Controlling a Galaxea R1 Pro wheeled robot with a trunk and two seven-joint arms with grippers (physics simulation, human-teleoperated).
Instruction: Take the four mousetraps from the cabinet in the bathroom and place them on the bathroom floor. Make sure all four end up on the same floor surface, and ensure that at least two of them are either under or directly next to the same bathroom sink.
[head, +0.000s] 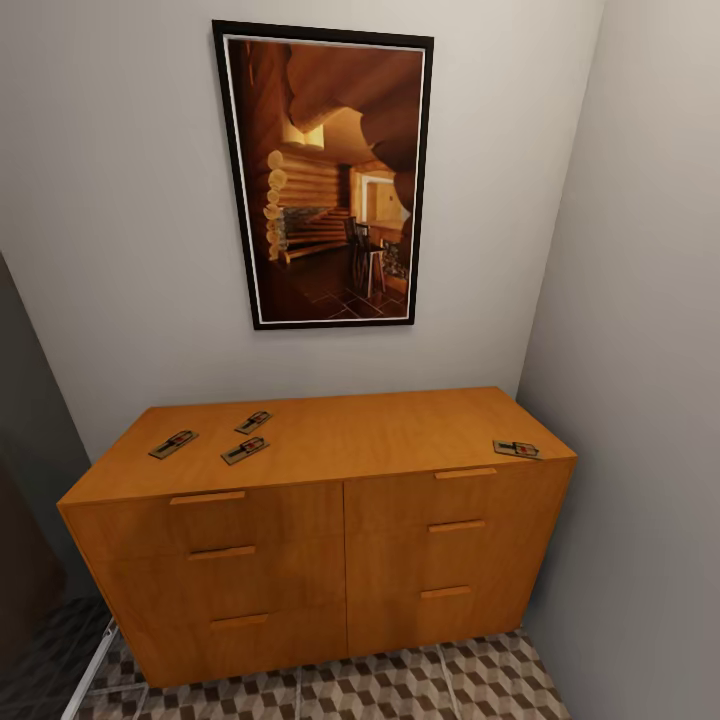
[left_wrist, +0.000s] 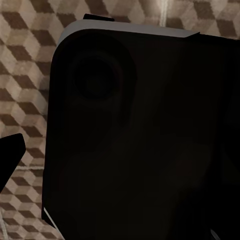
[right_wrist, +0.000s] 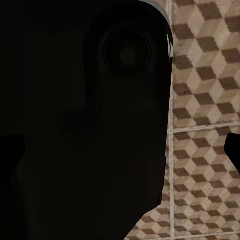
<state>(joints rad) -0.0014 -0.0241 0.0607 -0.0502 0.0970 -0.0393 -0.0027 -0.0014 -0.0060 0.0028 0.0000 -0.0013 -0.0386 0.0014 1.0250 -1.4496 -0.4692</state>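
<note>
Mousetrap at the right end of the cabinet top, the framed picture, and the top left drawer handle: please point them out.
right-end mousetrap (head: 516, 449), head view, middle of its base
framed picture (head: 330, 180), head view, centre of the image
top left drawer handle (head: 207, 497), head view, middle of the slot

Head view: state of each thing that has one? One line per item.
cabinet: all six drawers shut.
left group of three mousetraps: lying flat on the cabinet top, apart from each other.
fourth mousetrap: flat on the top, near the right front corner.
framed picture: hanging on the wall above the cabinet.
bathroom floor: no trap on the part in view.
</note>
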